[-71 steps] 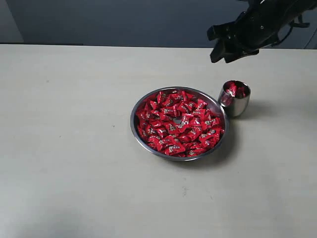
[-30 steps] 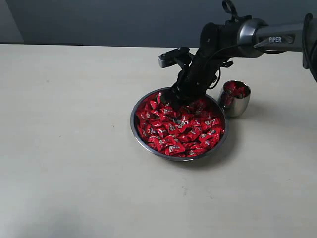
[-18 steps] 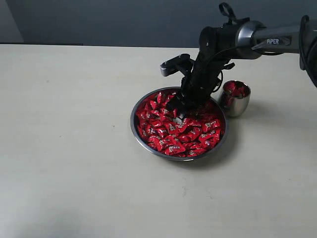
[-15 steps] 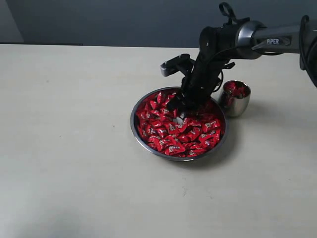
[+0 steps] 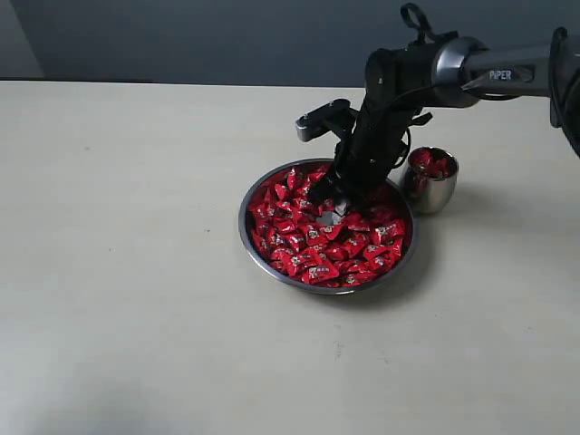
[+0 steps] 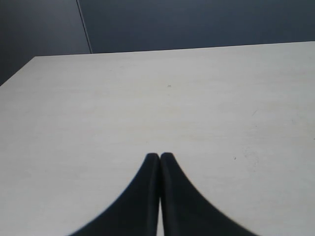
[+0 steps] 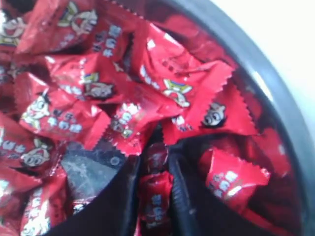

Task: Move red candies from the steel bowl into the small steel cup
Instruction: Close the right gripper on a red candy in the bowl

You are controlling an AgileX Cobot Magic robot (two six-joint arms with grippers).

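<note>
Table (image 5: 136, 272): pale, matte surface that carries everything; its far edge meets a dark wall.
Steel bowl (image 5: 242, 225): stands on the right half of the table, about midway between the far edge and the near one. The wrist view shows part of its rim (image 7: 268, 91).
Red candies (image 5: 349, 249): heaped in the bowl almost to the rim. Up close (image 7: 162, 83) the wrappers show zigzag ends and small printed cartoon faces.
Bare patch (image 5: 328, 218): a small grey gap in the heap near the bowl's middle, just beside the fingertips; also seen from the right wrist (image 7: 83, 169).
Small steel cup (image 5: 433, 195): upright, just beside the bowl's rim on the side toward the table's right edge and slightly nearer the far edge. Whether cup and bowl touch cannot be told.
Cup contents (image 5: 430, 165): a few red wrappers show above the cup's rim.
Right arm (image 5: 471, 68): reaches in from the right edge and slopes down into the bowl.
Right gripper (image 5: 328, 201): tips down among the candies, on the far half of the bowl.
Right grip: the two dark fingers (image 7: 123, 206) are clenched on one red candy (image 7: 155, 196), which sits squeezed between them.
Left gripper (image 6: 160, 156): fingers pressed together with nothing between them, above bare table (image 6: 197, 98).
</note>
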